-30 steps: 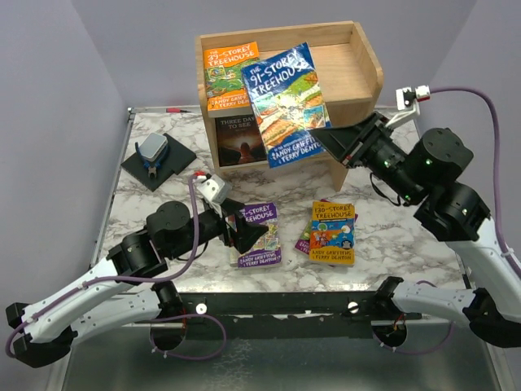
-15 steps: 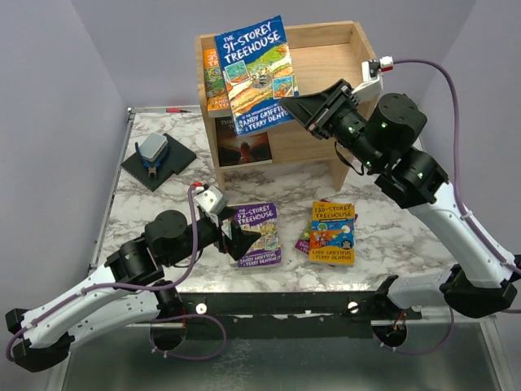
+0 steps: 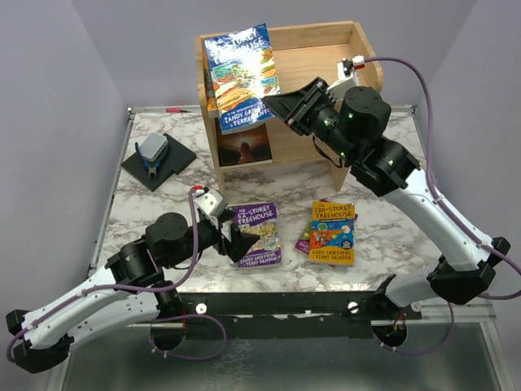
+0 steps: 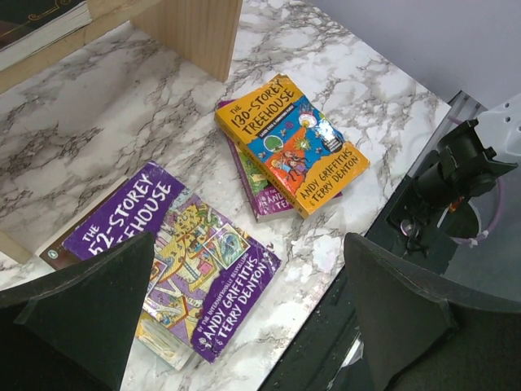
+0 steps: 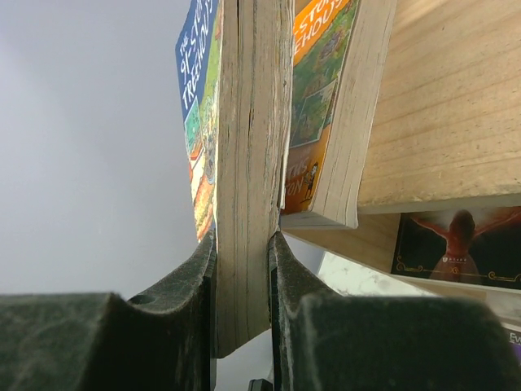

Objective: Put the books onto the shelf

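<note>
From above, the right gripper [image 3: 281, 104] holds the blue book [image 3: 238, 73] tilted over the left end of the shelf [image 3: 358, 50], so placing is in hand. Next it likely needs lowering inside the raised rim. The left gripper [image 3: 242, 243] hangs wide open and empty by the purple book [image 3: 262, 232]. The left wrist view shows bare counter [image 4: 106, 122] left of the yellow book [image 4: 289, 142]. In the right wrist view, jaws pinch the blue book's page edge, close beside an orange book [image 5: 334, 106].

The left arm [image 3: 89, 297] and the right arm [image 3: 431, 208] have white shells and round black joints. A purple cable [image 3: 391, 59] runs along each. Small green lights [image 3: 352, 116] glow on the right one. The fingers [image 4: 89, 301] are black, flat wedges.
</note>
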You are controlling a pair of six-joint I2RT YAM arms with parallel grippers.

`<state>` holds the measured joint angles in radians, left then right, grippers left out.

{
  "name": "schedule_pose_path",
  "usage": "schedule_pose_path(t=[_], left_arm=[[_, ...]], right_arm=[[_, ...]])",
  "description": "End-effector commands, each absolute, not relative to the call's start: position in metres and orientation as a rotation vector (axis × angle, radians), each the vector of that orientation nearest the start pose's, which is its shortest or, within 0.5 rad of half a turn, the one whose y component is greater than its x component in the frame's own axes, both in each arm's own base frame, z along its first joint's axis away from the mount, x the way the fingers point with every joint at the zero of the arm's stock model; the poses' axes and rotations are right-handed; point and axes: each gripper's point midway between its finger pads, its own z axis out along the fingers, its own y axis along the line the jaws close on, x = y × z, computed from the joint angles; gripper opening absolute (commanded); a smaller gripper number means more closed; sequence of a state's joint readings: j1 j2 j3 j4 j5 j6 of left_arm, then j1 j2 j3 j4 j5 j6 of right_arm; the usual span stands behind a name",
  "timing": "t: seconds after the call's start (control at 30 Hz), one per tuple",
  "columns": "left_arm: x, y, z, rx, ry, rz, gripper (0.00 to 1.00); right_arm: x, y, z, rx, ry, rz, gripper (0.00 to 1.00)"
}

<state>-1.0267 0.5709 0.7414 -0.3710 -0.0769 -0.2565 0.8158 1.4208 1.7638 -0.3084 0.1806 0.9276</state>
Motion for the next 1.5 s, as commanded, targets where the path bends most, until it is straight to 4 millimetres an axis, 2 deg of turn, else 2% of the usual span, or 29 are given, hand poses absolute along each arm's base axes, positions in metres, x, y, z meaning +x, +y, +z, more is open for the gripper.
schedule_pose_path(t=[0.0, 0.07, 0.23, 0.37, 0.63, 0.8, 0.93, 1.13, 1.23, 1.47], left_arm=[[0.140, -0.222, 0.264, 0.648, 1.736, -0.835, 0.99], [0.140, -0.222, 0.265, 0.649, 1.733, -0.839, 0.99], [0.140, -0.221, 0.265, 0.644, 1.730, -0.835, 0.99], [0.140, -0.220, 0.265, 0.643, 1.730, -0.832, 0.99], [0.142, -0.220, 0.264, 0.642, 1.735, -0.819, 0.99], [0.142, -0.220, 0.263, 0.640, 1.740, -0.817, 0.99], [0.143, -0.220, 0.262, 0.639, 1.741, -0.813, 0.99], [0.143, -0.220, 0.261, 0.642, 1.747, -0.808, 0.99], [0.143, -0.220, 0.261, 0.642, 1.746, -0.808, 0.99], [0.143, -0.221, 0.259, 0.653, 1.751, -0.801, 0.99]], right_arm=[[0.304, 0.320, 0.542, 0.278, 1.507, 1.306, 0.14], [0.305, 0.322, 0.541, 0.276, 1.508, 1.313, 0.20], [0.309, 0.326, 0.537, 0.278, 1.518, 1.309, 0.27], [0.311, 0.322, 0.532, 0.301, 1.512, 1.294, 0.38], [0.308, 0.320, 0.533, 0.255, 1.505, 1.270, 0.51], [0.304, 0.309, 0.533, 0.179, 1.523, 1.160, 0.61], [0.304, 0.299, 0.525, 0.104, 1.553, 1.038, 0.64], [0.299, 0.288, 0.529, -0.069, 1.517, 0.896, 0.66], [0.294, 0.288, 0.532, -0.209, 1.499, 0.822, 0.67], [0.279, 0.295, 0.521, -0.544, 1.402, 0.702, 0.71]])
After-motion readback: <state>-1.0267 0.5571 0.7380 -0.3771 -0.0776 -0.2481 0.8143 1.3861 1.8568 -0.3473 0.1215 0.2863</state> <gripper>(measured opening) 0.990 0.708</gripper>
